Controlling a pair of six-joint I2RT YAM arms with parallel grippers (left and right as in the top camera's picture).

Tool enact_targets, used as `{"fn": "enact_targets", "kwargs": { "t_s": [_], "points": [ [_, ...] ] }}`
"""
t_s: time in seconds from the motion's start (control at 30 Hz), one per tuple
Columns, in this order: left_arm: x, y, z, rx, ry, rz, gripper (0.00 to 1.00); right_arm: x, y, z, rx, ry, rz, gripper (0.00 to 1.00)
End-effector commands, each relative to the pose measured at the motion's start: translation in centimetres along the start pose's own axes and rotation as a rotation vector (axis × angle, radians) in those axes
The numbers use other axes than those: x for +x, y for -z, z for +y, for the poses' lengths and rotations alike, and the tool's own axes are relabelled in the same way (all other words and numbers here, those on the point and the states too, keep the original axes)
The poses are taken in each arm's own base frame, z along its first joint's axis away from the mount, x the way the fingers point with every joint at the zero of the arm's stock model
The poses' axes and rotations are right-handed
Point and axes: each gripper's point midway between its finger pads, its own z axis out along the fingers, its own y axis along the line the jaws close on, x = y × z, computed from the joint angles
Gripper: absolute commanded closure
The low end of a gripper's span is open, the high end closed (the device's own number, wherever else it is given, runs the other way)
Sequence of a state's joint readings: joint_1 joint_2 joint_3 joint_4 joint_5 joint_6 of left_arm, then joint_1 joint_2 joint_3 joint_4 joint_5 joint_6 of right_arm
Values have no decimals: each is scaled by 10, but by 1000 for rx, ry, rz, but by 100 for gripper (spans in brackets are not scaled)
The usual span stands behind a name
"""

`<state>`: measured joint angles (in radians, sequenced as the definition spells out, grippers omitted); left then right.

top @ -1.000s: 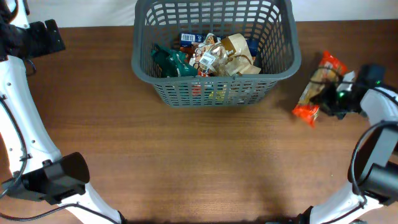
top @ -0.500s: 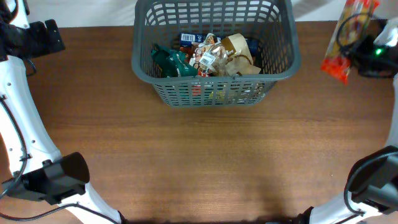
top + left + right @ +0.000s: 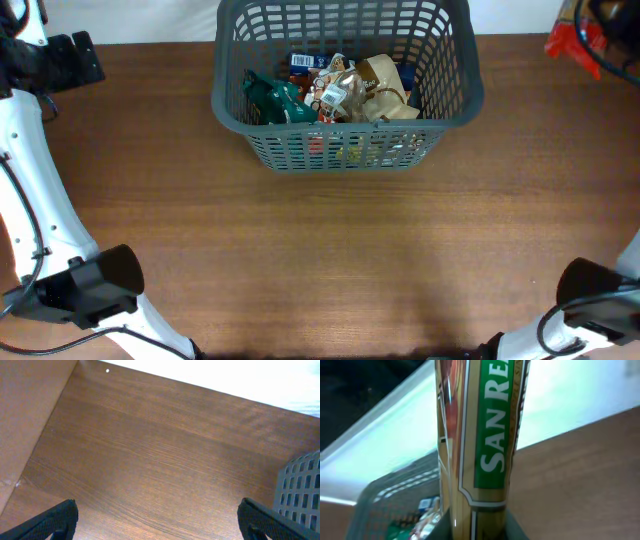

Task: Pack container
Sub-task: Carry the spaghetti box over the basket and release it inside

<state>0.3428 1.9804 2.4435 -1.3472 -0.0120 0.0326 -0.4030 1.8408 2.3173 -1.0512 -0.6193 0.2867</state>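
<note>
Right tool (image 3: 477, 531) clamped on a packet (image 3: 490, 435), lettering legible only wrist-side; left tool (image 3: 159, 522) spread wide.

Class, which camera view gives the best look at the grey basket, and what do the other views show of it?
Overhead: nearly the whole basket, inside included. Left wrist catches only a slotted corner; right wrist, a blurred part behind the held packet.

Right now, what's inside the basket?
The basket holds a green packet, a brown paper bag and a blue packet, piled together. Whatever lies beneath them is covered.
</note>
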Motion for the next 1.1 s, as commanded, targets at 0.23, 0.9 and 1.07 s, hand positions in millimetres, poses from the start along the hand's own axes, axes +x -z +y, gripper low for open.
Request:
{"fn": "enact_targets", "kwargs": {
  "t_s": [0.23,0.9,1.07],
  "points": [
    [2,-2,3,-4,16,7,1,47,26,154,-294,358,67,92],
    [1,-2,3,-5,16,6,1,129,-32,218,-160,1326,118,96],
    [2,-2,3,-4,16,7,1,141,-61,208,-181,1533,168,96]
  ]
}}
